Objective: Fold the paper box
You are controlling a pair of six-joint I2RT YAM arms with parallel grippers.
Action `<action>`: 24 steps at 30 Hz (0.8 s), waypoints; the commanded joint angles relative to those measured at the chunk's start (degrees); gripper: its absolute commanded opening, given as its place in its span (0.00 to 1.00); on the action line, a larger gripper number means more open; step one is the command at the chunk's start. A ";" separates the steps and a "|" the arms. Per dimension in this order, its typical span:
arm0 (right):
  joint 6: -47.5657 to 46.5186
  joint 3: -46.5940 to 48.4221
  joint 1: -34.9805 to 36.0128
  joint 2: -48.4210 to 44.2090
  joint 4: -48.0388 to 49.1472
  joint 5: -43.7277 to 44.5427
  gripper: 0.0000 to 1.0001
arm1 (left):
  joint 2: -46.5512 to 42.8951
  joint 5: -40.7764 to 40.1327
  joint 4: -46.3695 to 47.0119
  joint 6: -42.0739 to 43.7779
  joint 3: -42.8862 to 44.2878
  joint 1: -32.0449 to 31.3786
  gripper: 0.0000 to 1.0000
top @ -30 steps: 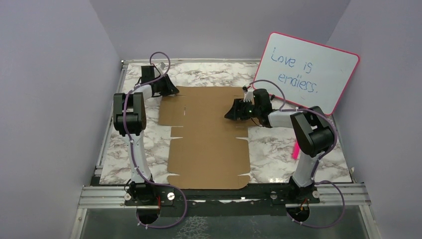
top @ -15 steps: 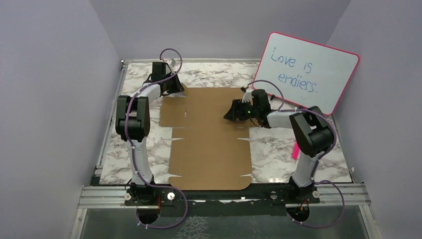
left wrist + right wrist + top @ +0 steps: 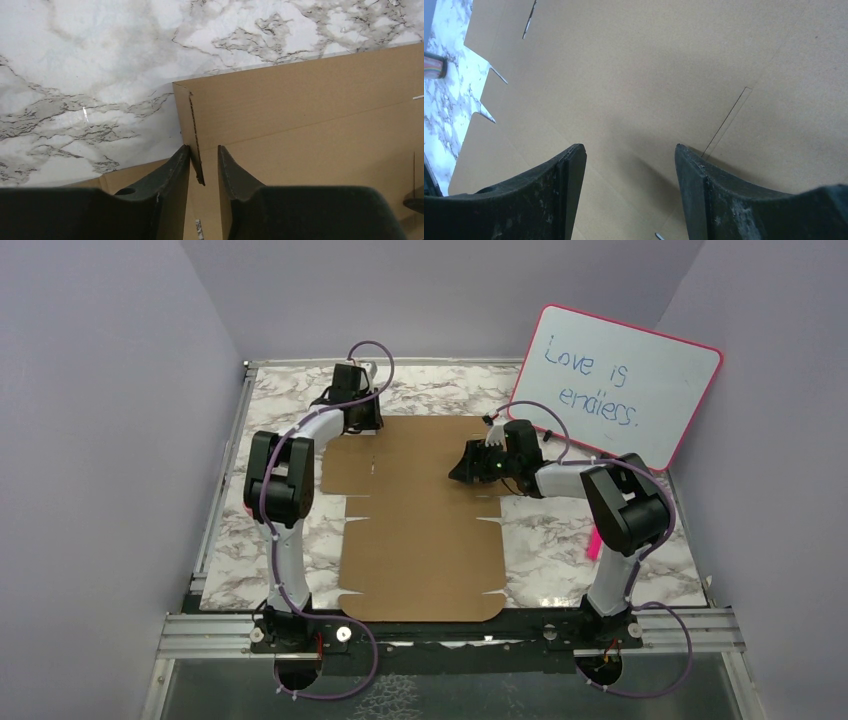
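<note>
Brown cardboard sits in the narrow gap of the left hand (image 3: 202, 148). Its two dark fingers stand only slightly apart and straddle the short left edge of a corner flap of the paper box (image 3: 310, 110). That edge looks a little lifted, and a sliver of space shows between it and the right-side finger, so the hand seems set around the edge rather than clamped on it. Whether the other finger touches the board I cannot tell.

From this hand the sheet spreads away to the robot's right and back toward the arm bases. It lies flat on the marble table (image 3: 560, 540), its long axis running from the near edge between the two arms out to the far half. The left hand is at the far-left corner, so it is the nearer one for raising that flap, which would likely turn inward along the crease running front to back.

The right hand (image 3: 629, 147) is spread wide over the far-right part of the sheet, close to a thin slit, and holds nothing.

Both wrist views cut off the finger roots. In the right one I cannot make out whether the tips press on the board or hover above it. From above, the left hand hides the corner it works on.
</note>
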 commanded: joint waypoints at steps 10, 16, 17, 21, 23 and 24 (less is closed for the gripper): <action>1.00 -2.24 0.48 -4.40 1.50 1.12 0.71 | -11.05 -1.13 -4.41 0.08 -2.36 2.06 0.58; 1.80 -4.17 0.54 -6.81 2.87 -1.31 0.72 | -19.58 0.37 -4.57 -2.60 -10.31 3.22 0.70; 2.19 -4.66 0.53 -7.02 3.40 -2.20 0.72 | -21.28 0.59 -4.69 -3.21 -11.83 3.32 0.72; 3.41 -6.99 0.53 -7.99 5.16 -4.29 0.72 | -28.52 2.32 -4.57 -5.23 -20.00 3.45 0.75; 3.83 -7.93 0.55 -8.26 5.71 -5.10 0.72 | -31.95 2.99 -4.58 -6.08 -24.49 3.38 0.76; 4.03 -8.40 0.62 -8.41 5.98 -5.46 0.72 | -33.48 3.22 -4.47 -6.66 -26.81 3.43 0.77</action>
